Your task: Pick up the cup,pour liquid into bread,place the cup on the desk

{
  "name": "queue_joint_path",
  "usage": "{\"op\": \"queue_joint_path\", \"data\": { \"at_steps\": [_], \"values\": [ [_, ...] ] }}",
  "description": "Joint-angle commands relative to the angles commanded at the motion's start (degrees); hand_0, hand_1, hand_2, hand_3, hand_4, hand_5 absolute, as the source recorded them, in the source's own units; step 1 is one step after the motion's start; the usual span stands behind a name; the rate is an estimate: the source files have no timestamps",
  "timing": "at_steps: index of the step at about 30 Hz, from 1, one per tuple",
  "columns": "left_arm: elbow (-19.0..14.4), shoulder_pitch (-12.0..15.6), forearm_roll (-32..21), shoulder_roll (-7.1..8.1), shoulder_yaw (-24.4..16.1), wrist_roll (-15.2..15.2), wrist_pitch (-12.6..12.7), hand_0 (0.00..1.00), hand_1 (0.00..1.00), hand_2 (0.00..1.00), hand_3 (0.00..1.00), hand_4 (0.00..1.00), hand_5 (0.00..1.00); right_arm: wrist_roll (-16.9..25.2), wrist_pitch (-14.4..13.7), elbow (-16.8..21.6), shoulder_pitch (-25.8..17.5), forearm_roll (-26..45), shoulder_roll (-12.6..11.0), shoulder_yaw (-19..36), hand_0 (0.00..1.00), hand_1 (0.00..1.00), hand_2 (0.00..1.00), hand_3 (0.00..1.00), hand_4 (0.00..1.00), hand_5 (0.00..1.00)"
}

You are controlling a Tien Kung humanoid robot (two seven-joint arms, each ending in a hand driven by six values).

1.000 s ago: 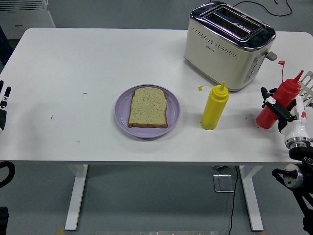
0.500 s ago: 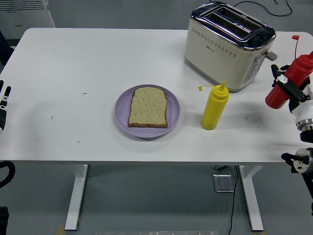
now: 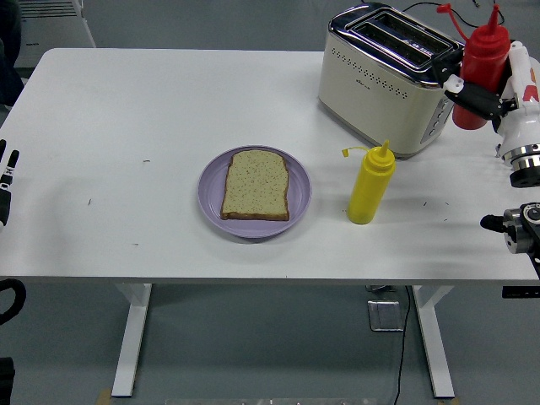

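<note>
A slice of bread [image 3: 256, 185] lies on a purple plate [image 3: 212, 201] at the table's middle. No cup shows; my right hand [image 3: 479, 91] is shut on a red squeeze bottle [image 3: 481, 59] and holds it upright, high above the table's right end, next to the toaster. Its cap hangs open on a strap. A yellow squeeze bottle [image 3: 370, 183] stands right of the plate. My left hand [image 3: 6, 179] rests at the table's left edge.
A cream and chrome toaster [image 3: 391, 76] stands at the back right, just left of the raised red bottle. A black cable [image 3: 439, 10] runs behind it.
My right hand has lifted the red bottle from the table's right edge up and slightly back, now level with the toaster's top. The left arm has not moved.
</note>
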Motion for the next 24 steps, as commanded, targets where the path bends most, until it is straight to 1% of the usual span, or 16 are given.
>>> {"op": "queue_joint_path", "data": {
  "at_steps": [1, 4, 7, 8, 9, 10, 12, 14, 15, 18, 20, 21, 22, 24],
  "values": [
    [0.00, 0.02, 0.00, 0.00, 0.00, 0.00, 0.01, 0.811, 0.796, 0.823, 0.738, 0.621, 0.998, -1.19, -1.08, 0.07, 1.32, -2.23, 0.08, -1.07, 0.004, 0.052, 0.227, 0.333, 0.788, 0.104],
    [-0.01, 0.02, 0.00, 0.00, -0.07, -0.01, 0.00, 0.811, 0.796, 0.822, 0.737, 0.620, 0.998, -4.06, -2.44, 0.18, 4.35, -9.68, 0.26, -3.32, 0.012, 0.057, 0.233, 0.341, 0.784, 0.102],
    [-0.01, 0.03, 0.00, 0.00, -0.25, -0.01, 0.02, 0.811, 0.796, 0.822, 0.737, 0.620, 0.998, -7.46, -2.04, -0.39, 7.55, -17.13, 0.25, -5.63, 0.012, 0.057, 0.233, 0.341, 0.784, 0.102],
    [-0.01, 0.02, 0.00, 0.00, -0.32, -0.01, 0.02, 0.811, 0.796, 0.822, 0.737, 0.620, 0.998, -8.96, -1.34, -0.89, 9.04, -19.74, 0.18, -6.56, 0.012, 0.057, 0.233, 0.341, 0.784, 0.102],
    [-0.01, 0.01, 0.00, 0.00, -0.36, -0.01, 0.03, 0.811, 0.796, 0.822, 0.737, 0.620, 0.998, -10.27, -0.35, -1.45, 10.40, -21.97, 0.08, -7.36, 0.035, 0.075, 0.258, 0.355, 0.780, 0.119],
    [-0.01, 0.00, 0.00, 0.00, -0.38, -0.01, 0.03, 0.811, 0.796, 0.822, 0.737, 0.620, 0.998, -10.94, 0.11, -1.67, 11.11, -24.21, 0.04, -7.68, 0.035, 0.075, 0.258, 0.355, 0.780, 0.119],
    [-0.01, -0.04, -0.02, 0.00, -0.45, 0.00, 0.02, 0.811, 0.796, 0.822, 0.737, 0.620, 0.998, -12.96, 3.28, -2.93, 14.04, -29.05, -0.32, -9.44, 0.035, 0.075, 0.258, 0.355, 0.780, 0.119],
    [0.00, -0.05, -0.02, 0.00, -0.51, 0.00, 0.01, 0.811, 0.796, 0.822, 0.737, 0.620, 0.998, -13.73, 5.74, -3.78, 16.31, -33.89, -0.59, -10.91, 0.035, 0.075, 0.258, 0.355, 0.780, 0.119],
    [0.00, -0.05, -0.02, 0.00, -0.54, 0.00, 0.02, 0.811, 0.796, 0.822, 0.736, 0.620, 0.998, -14.00, 6.89, -4.23, 17.49, -36.50, -0.74, -12.03, 0.075, 0.174, 0.305, 0.366, 0.769, 0.119],
    [0.01, 0.00, -0.02, 0.00, -0.66, -0.01, 0.02, 0.811, 0.796, 0.822, 0.736, 0.620, 0.998, -15.01, 10.94, -6.14, 21.36, -43.57, -1.44, -16.90, 0.075, 0.174, 0.305, 0.366, 0.769, 0.119],
    [0.01, -0.03, -0.03, 0.00, -0.72, -0.01, 0.01, 0.811, 0.796, 0.822, 0.736, 0.620, 0.998, -15.25, 13.20, -7.26, 24.20, -48.41, -1.91, -21.41, 0.075, 0.174, 0.305, 0.366, 0.769, 0.119],
    [0.01, -0.04, -0.03, 0.00, -0.74, -0.02, 0.01, 0.811, 0.796, 0.820, 0.736, 0.619, 0.998, -15.28, 13.69, -7.50, 25.17, -51.02, -2.02, -23.83, 0.094, 0.186, 0.320, 0.371, 0.749, 0.112],
    [0.02, -0.06, -0.03, 0.00, -0.76, -0.01, -0.01, 0.811, 0.796, 0.820, 0.736, 0.619, 0.998, -15.21, 14.98, -7.98, 26.67, -52.71, -2.22, -26.03, 0.094, 0.186, 0.320, 0.371, 0.749, 0.112],
    [0.03, -0.10, -0.03, 0.00, -0.78, -0.02, -0.02, 0.811, 0.796, 0.820, 0.736, 0.619, 0.998, -15.19, 16.06, -8.43, 28.30, -52.71, -2.46, -30.49, 0.094, 0.186, 0.320, 0.371, 0.749, 0.112]
  ]
}}
